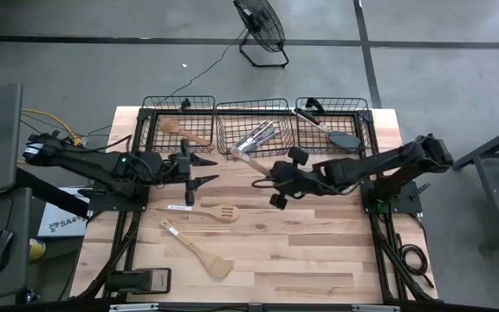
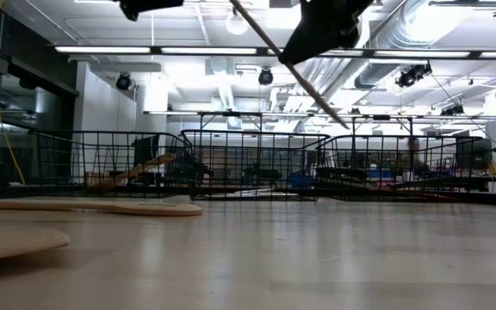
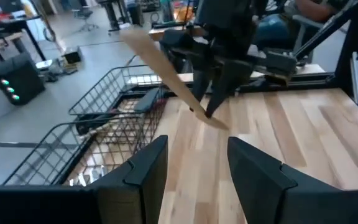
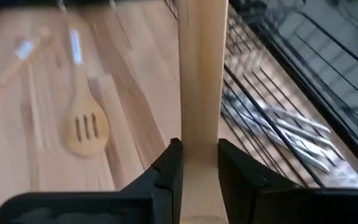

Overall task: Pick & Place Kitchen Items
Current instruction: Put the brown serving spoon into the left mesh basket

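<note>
My right gripper [image 4: 199, 149] is shut on a light wooden spatula [image 3: 160, 65] and holds it in the air over the table's middle, just in front of the middle basket [image 1: 251, 117]. My left gripper [image 1: 202, 169] hovers open and empty at the table's left, its fingers pointing toward the right gripper. A slotted wooden spoon [image 1: 219, 212] and a second wooden spatula [image 1: 202, 251] lie flat on the table [image 1: 319, 260]. My right gripper pinches the spatula's flat shaft [image 4: 201, 134] by its two narrow edges between the two fingers. The fingers come slanting down from the table's right side. The spatula is lifted clear of the table and tilted, one end raised toward the far left [image 3: 135, 40] and the other end lower [image 2: 343, 125].
Three black wire baskets stand in a row along the far edge. The left one holds a wooden spoon [image 1: 184, 130], the middle one silver knives [image 1: 258, 137], the right one a black turner [image 1: 340, 137]. A floor fan [image 1: 262, 26] stands beyond the table.
</note>
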